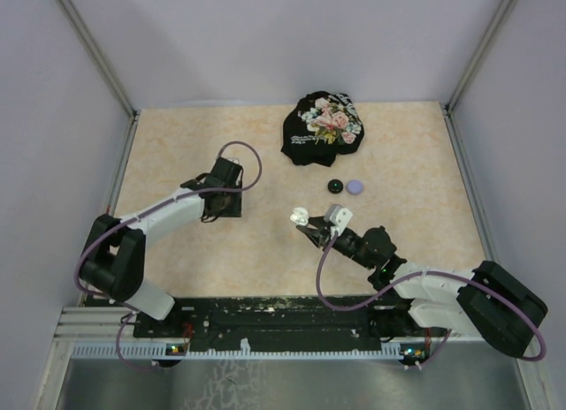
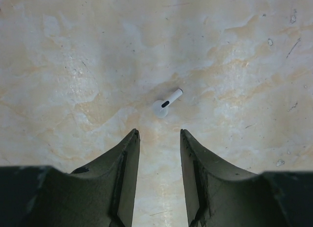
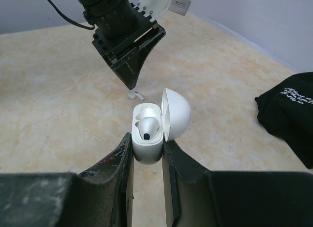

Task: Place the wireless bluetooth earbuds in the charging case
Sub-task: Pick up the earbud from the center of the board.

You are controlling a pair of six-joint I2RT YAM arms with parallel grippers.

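While the right tool [image 3: 146,140] clamps the open-lidded charging case [image 3: 146,151] (one white earbud [image 3: 148,126] sits inside), the left tool [image 2: 159,132] hangs with jaws apart, empty, above a second white earbud [image 2: 165,103] lying on the worktop [image 2: 73,56].

Black floral cloth [image 1: 322,127], black puck [image 1: 335,186] beside lavender puck [image 1: 355,186], marbled table [image 1: 177,145]

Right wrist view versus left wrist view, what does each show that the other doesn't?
Only the right wrist view shows the open white charging case clamped in the right gripper, one white earbud seated inside, and the black cloth. Only the left wrist view shows the dark slot on the loose white earbud. Both show that earbud on the beige marbled table near the open left gripper.
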